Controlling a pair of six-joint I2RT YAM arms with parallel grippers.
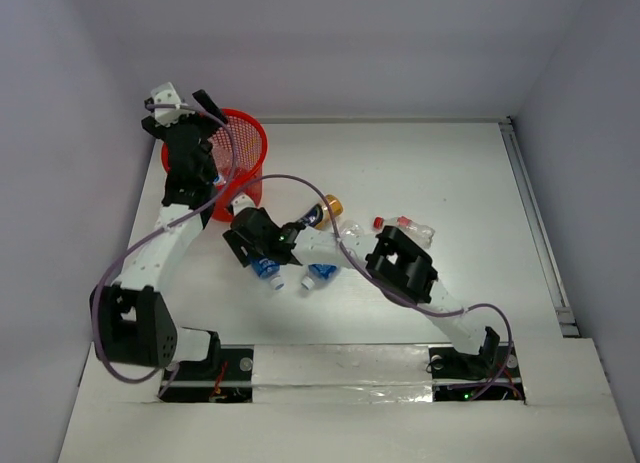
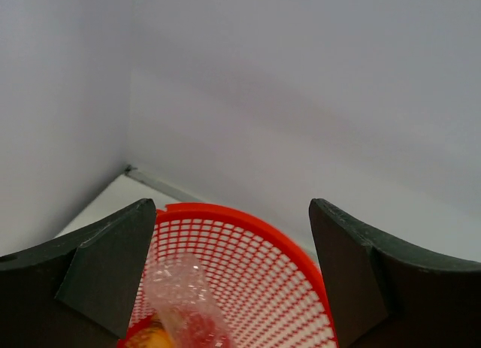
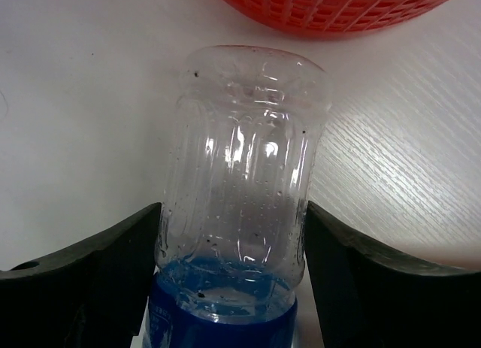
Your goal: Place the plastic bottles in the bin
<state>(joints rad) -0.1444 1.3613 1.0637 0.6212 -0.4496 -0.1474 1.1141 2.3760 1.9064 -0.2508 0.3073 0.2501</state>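
Left claw [image 2: 233, 213] above the bin [image 1: 262, 143], right claw [image 3: 231, 213] on a blue-labelled bottle [image 3: 240, 160]
My left arm is stretched out, its claw spread wide over the bin; only that wrist view shows a clear bottle [image 2: 184, 295] lying inside. My right arm bends low toward the bin, pinching the blue-labelled bottle on the table [image 1: 420, 163] just beside the bin

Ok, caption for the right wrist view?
Right gripper bracketing a clear, blue-labelled plastic bottle lying on the white table, red mesh bin just beyond.
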